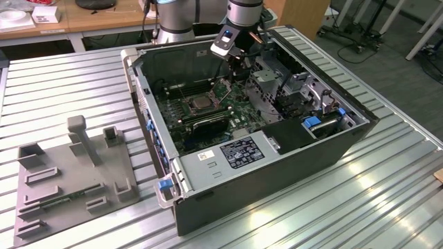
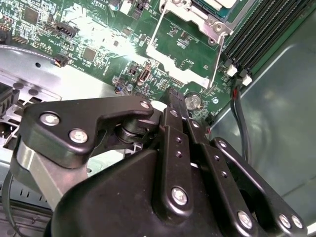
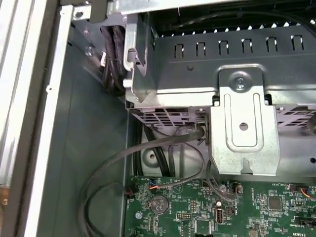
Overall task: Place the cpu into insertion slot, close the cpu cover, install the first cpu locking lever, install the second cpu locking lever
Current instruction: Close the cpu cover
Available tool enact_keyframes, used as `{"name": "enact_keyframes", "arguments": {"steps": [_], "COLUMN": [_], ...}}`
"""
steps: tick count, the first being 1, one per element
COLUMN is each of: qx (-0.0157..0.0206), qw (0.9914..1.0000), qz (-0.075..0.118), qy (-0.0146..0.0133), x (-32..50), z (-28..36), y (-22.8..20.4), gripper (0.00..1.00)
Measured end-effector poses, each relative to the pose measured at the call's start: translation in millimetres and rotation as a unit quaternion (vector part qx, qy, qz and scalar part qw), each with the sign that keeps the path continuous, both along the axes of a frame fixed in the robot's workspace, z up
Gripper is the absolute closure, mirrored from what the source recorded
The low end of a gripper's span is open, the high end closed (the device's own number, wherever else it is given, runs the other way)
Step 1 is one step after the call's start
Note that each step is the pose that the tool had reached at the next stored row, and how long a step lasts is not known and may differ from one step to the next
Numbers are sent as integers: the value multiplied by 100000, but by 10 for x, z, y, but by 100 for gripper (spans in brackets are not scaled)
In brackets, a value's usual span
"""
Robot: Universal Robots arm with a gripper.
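- While the hand (image 1: 237, 58) is held over the open computer case (image 1: 277, 171) on the ribbed tabletop (image 1: 69, 78), it is clenched.
- The cpu (image 1: 201, 102) is seen as a small, flat, pale square seated in the insertion slot (image 1: 187, 102) on the green motherboard (image 1: 239, 116).
- The cpu cover (image 2: 170, 61), a thin silvery frame with a large square window, is swung up and open beside the slot.
- Green board is seen through that window in the second wrist view.
- The hand is placed near the cover's free edge; contact cannot be told.
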State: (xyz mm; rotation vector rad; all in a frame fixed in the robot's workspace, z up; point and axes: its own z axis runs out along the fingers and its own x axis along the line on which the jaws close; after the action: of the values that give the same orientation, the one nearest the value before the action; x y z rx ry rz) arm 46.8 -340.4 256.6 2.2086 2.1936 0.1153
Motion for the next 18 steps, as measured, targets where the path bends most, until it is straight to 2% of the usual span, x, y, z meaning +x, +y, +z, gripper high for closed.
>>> {"name": "enact_keyframes", "arguments": {"steps": [9, 18], "qx": [-1, -5], "qw": [100000, 100000], "qz": [2, 1], "qy": [0, 1], "x": [0, 0], "z": [-96, -104], "y": [0, 0], "gripper": [89, 89]}}
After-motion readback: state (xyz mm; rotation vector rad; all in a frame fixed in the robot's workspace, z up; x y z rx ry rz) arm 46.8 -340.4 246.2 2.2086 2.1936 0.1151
